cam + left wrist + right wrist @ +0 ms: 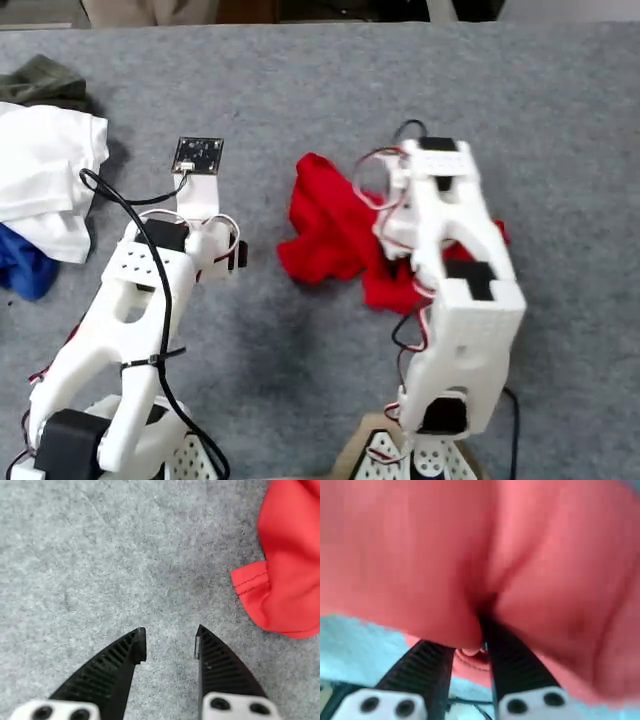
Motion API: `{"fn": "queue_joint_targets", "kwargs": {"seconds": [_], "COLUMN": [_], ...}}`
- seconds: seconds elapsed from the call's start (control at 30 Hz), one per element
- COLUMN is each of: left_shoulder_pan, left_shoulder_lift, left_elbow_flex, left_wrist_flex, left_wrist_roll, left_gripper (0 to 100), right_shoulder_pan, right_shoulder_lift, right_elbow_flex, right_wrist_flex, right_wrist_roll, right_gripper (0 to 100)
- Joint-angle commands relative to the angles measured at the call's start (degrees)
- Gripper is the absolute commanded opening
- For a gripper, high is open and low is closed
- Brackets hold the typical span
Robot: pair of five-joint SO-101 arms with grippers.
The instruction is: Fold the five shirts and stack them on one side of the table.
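Note:
A crumpled red shirt (325, 225) lies in the middle of the grey table cover (300, 80). The right arm (450, 240) stands over the shirt's right part and hides it there. In the right wrist view my right gripper (470, 639) is shut on a fold of the red shirt (520, 555), with cloth bunched between the black fingers. My left gripper (170, 642) is open just above bare grey cover, nothing between its fingers, and a hemmed edge of the red shirt (290, 555) lies a short way off. From above, the left gripper (238, 256) sits just left of the shirt.
At the table's left edge a white shirt (45, 175) lies heaped, with a blue shirt (22, 262) under its near side and an olive-green one (45, 80) behind it. The far half and the right side are bare grey cover.

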Motion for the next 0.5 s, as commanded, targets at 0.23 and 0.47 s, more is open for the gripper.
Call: {"fn": "queue_joint_targets", "kwargs": {"seconds": [0.23, 0.47], "left_shoulder_pan": [1.76, 9.93], "left_shoulder_lift": [-1.36, -1.27], "left_elbow_flex": [-2.73, -6.68], "left_wrist_flex": [-2.29, -4.66], "left_wrist_roll": [0.44, 1.49], "left_gripper": [17, 17], "right_shoulder_pan": [22.9, 32.4], "right_shoulder_lift": [-7.52, -11.12], "right_elbow_flex": [-0.84, -0.84], "right_wrist_flex": [2.99, 4.57], "right_wrist_roll": [18.55, 32.09], "right_gripper": [0.5, 0.5]}}
